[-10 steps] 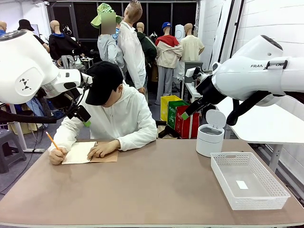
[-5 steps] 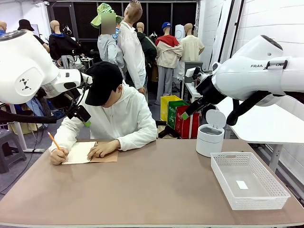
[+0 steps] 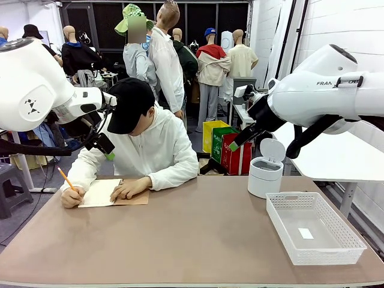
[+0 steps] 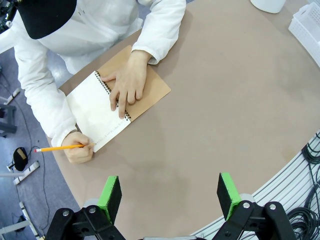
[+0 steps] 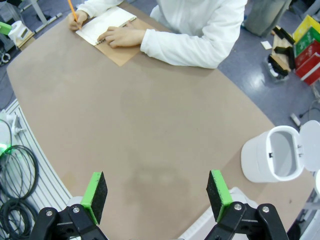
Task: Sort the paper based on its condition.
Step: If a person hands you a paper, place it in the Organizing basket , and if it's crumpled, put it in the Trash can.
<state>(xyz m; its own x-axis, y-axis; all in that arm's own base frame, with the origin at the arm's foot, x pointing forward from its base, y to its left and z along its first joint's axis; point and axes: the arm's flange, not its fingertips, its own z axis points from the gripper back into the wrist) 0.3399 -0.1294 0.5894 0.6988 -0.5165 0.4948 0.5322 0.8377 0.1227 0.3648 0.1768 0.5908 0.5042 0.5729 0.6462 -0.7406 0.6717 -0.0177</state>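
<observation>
Hovering high above the table (image 3: 180,240), the left gripper (image 4: 169,185) has its green-padded fingers spread wide with nothing between them. The right gripper (image 5: 156,182) is equally wide and empty, over the bare middle of the tabletop. Neither arm has shifted from a second ago: in the front view both hang raised at the same spots on either side of the person.

The paper (image 4: 95,112) lies at the far left corner of the table as the white page of an open spiral notebook (image 4: 152,90), its long edge along the coil. Whether it is torn free cannot be told. The person's flat hand (image 4: 127,82) presses across the coil, fingers on both page and brown cover. The writing hand (image 4: 79,152) rests at the page's outer corner, holding an orange pencil (image 4: 62,148). The pencil's tilt is the only change, slightly different from half a second ago.

To the right stands a white bin (image 5: 272,155) with its lid up, and just beside it a white basket (image 3: 327,255).
</observation>
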